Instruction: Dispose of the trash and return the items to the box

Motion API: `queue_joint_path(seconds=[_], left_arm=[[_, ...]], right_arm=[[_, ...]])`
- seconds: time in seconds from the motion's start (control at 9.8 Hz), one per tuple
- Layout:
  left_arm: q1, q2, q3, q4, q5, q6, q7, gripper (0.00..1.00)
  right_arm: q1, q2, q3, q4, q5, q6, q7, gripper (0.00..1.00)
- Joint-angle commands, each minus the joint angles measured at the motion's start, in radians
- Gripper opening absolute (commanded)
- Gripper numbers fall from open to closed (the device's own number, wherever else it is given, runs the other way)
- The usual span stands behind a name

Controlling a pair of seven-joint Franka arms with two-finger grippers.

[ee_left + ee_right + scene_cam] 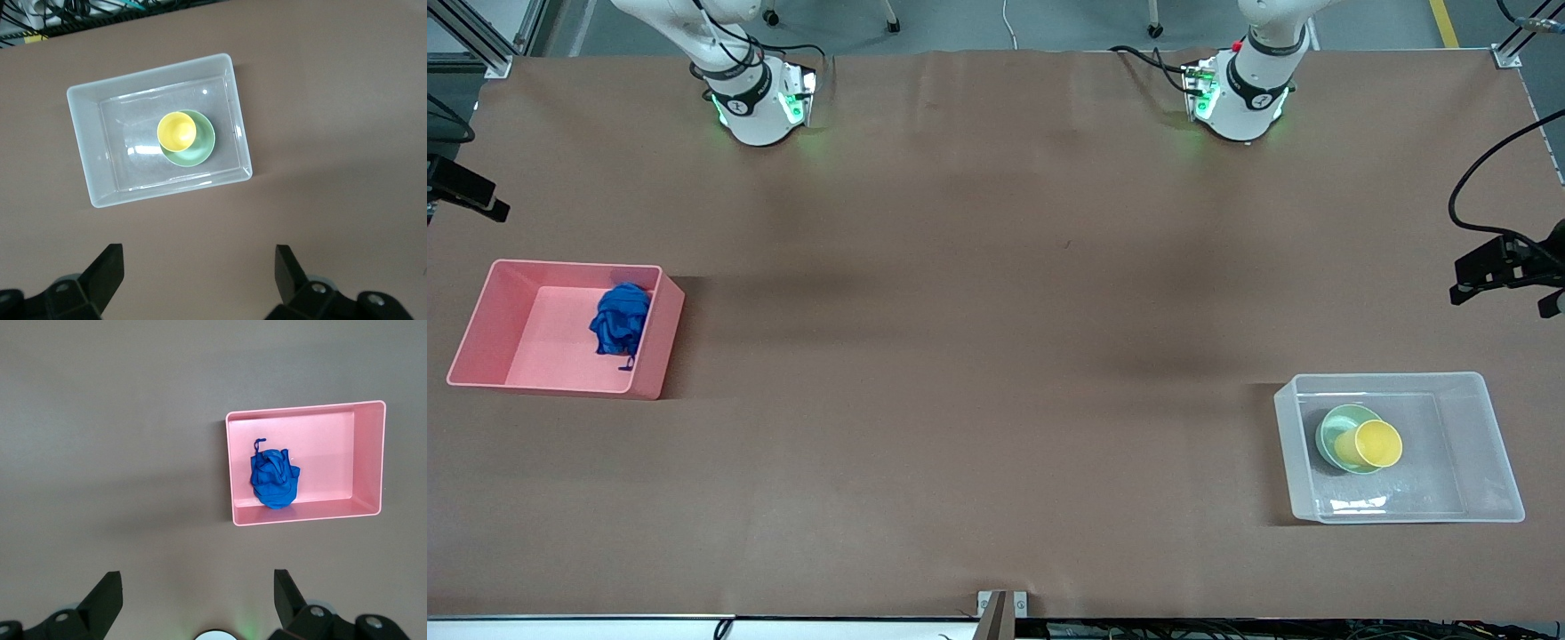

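Brown table point(978, 356) holds pink bin point(649, 364) and box point(1494, 462); left tool point(199, 267), right tool point(197, 590) spread.

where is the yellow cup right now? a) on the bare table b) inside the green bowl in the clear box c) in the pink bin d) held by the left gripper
b: the yellow cup sits in the green bowl inside the clear box; the pink bin holds only the blue wad, and the left gripper is open and empty.
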Motion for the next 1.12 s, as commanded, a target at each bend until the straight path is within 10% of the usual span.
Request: queue_joint_path(seconds=[0.0, 0.2, 0.82, 1.02], left_arm=[[0.005, -0.021, -0.024, -0.01, -0.015, -0.045, -0.061, 1.0], [-0.022, -0.053, -0.026, -0.022, -0.017, -0.096, -0.117, 1.0], [-0.411, -0.161, 0.377, -0.12, -0.072, -0.122, -0.134, 1.0], [-0.419, -0.166, 0.381, -0.13, -0.075, -0.122, -0.132, 1.0]], right_arm=[[-0.018, -0.014, 0.013, -0.016, 0.006, 0.004, -0.009, 1.0], [-0.018, -0.014, 0.013, -0.016, 0.006, 0.004, -0.009, 1.0], [-0.018, -0.014, 0.013, -0.016, 0.006, 0.004, -0.009, 1.0], [-0.018, -0.014, 0.013, -0.016, 0.007, 0.004, -0.009, 1.0]])
